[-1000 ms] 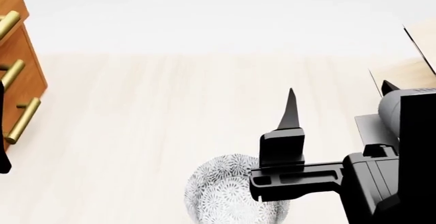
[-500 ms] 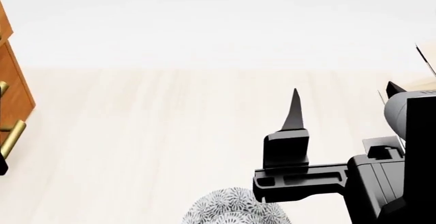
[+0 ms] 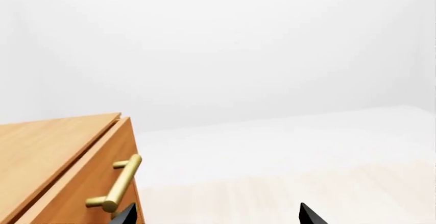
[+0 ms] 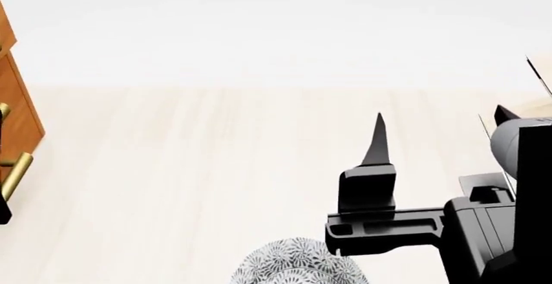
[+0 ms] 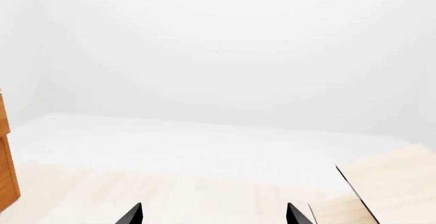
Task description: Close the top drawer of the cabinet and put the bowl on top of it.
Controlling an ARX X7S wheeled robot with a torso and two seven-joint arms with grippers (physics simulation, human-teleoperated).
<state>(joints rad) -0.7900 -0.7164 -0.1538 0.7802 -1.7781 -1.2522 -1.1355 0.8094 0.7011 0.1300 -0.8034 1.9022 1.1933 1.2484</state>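
Observation:
The grey-patterned white bowl (image 4: pixel 289 266) sits on the pale floor at the head view's bottom edge, partly cut off and just under my right gripper's body. My right gripper (image 4: pixel 438 114) hovers open with nothing between its fingers; its fingertips (image 5: pixel 132 215) show empty floor between them. The reddish-brown cabinet (image 4: pixel 15 103) is at the far left edge. In the left wrist view the top drawer (image 3: pixel 81 188) with its brass handle (image 3: pixel 120 183) lies close beside my open left gripper (image 3: pixel 218 217). How far the drawer stands out I cannot tell.
A pale light-wood structure (image 5: pixel 398 183) stands at the right, close to my right arm. Pale wood floor (image 4: pixel 198 167) stretches between it and the cabinet, with a white wall behind.
The head view shifted: the cabinet slid towards the left edge and the bowl dropped to the bottom edge. Over the last half second my right gripper barely moved.

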